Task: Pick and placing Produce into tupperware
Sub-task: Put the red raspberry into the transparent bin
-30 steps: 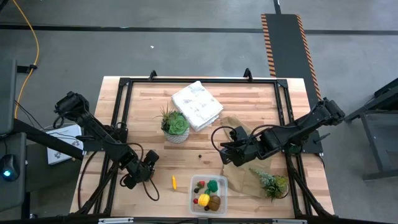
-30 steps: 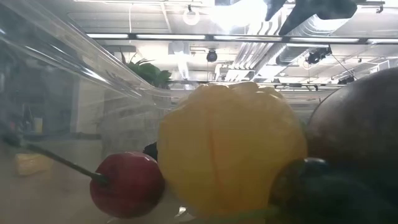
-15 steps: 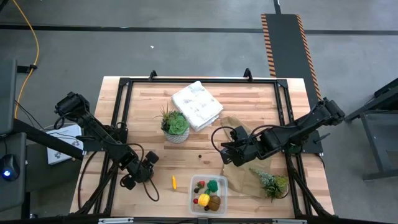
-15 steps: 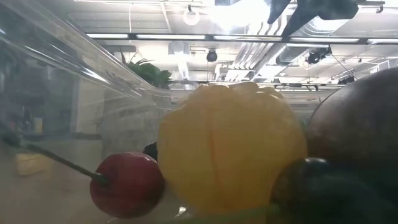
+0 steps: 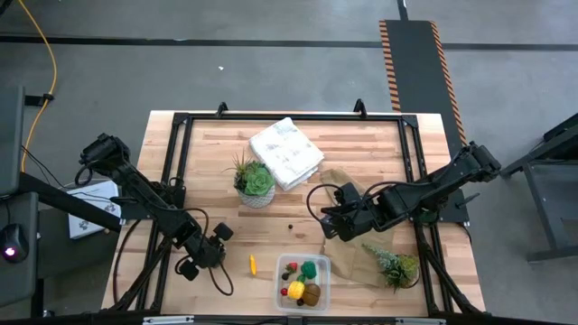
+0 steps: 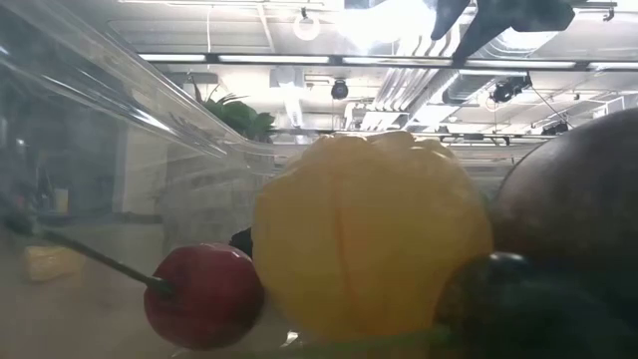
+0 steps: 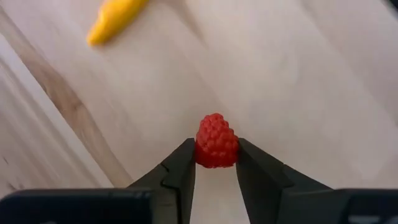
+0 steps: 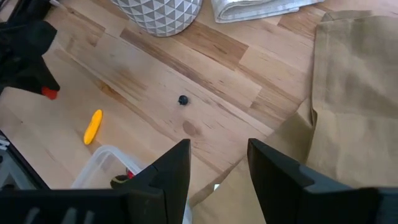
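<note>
Red raspberry (image 7: 217, 141) pinched between left gripper (image 7: 214, 163) fingers on the wooden table (image 5: 361, 149), yellow stick (image 5: 253, 264) near, clear tupperware (image 5: 302, 281) part-filled at front edge, right gripper (image 8: 217, 163) spread, empty.

A light wooden table (image 5: 361, 149) with a black frame carries a folded white cloth (image 5: 285, 153), a potted succulent (image 5: 254, 183), a crumpled brown paper bag (image 5: 348, 257) under a second small plant (image 5: 394, 266), the clear tupperware (image 5: 302, 281), a yellow stick (image 5: 253, 264) and a dark berry (image 5: 289, 227)
</note>
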`<action>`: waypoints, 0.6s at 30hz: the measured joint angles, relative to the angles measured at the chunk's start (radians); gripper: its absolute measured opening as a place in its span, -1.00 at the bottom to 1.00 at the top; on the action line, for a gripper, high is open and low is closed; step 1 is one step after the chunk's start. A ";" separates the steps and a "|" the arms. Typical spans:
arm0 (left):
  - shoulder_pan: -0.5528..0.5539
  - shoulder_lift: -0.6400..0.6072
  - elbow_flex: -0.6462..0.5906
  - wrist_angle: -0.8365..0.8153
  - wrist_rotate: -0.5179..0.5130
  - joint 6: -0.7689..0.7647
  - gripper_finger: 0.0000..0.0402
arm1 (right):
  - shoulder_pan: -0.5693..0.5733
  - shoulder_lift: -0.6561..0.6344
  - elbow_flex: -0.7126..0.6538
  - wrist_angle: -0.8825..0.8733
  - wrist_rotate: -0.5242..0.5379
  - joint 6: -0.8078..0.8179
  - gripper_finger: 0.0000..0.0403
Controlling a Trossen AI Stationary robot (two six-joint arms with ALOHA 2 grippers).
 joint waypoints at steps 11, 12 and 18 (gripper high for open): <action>0.009 0.000 0.118 0.003 -0.100 -0.086 -0.63 | 0.000 0.000 0.000 0.000 -0.001 -0.132 -0.26; 0.017 0.000 0.130 0.003 -0.105 -0.105 -0.62 | 0.000 0.000 0.000 0.000 -0.001 -0.152 -0.26; 0.091 0.000 0.207 0.035 -0.119 -0.216 -0.56 | 0.000 0.000 0.000 0.000 -0.006 -0.277 -0.26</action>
